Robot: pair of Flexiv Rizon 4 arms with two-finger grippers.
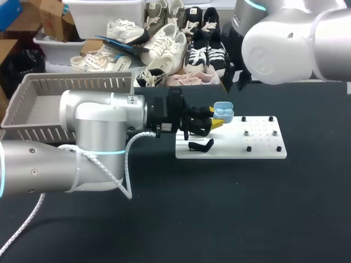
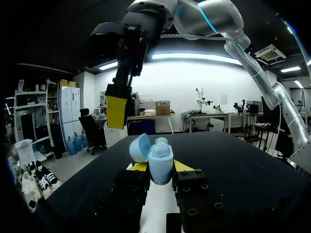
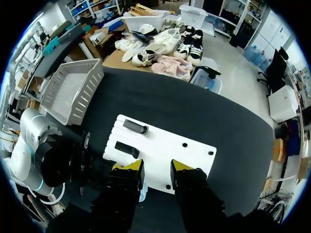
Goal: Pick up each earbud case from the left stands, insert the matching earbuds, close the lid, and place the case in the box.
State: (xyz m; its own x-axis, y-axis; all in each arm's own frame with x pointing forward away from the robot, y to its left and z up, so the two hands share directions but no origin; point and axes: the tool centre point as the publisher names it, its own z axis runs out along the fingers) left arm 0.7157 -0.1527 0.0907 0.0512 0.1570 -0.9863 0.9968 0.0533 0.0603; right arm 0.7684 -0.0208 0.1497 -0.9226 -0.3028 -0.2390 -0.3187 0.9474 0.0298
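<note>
Head view | black table | white board | left gripper clamps case

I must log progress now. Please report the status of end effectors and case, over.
Left end effector shut on earbud case, lid open, above white board. Right end effector open, empty, above the case.
</note>
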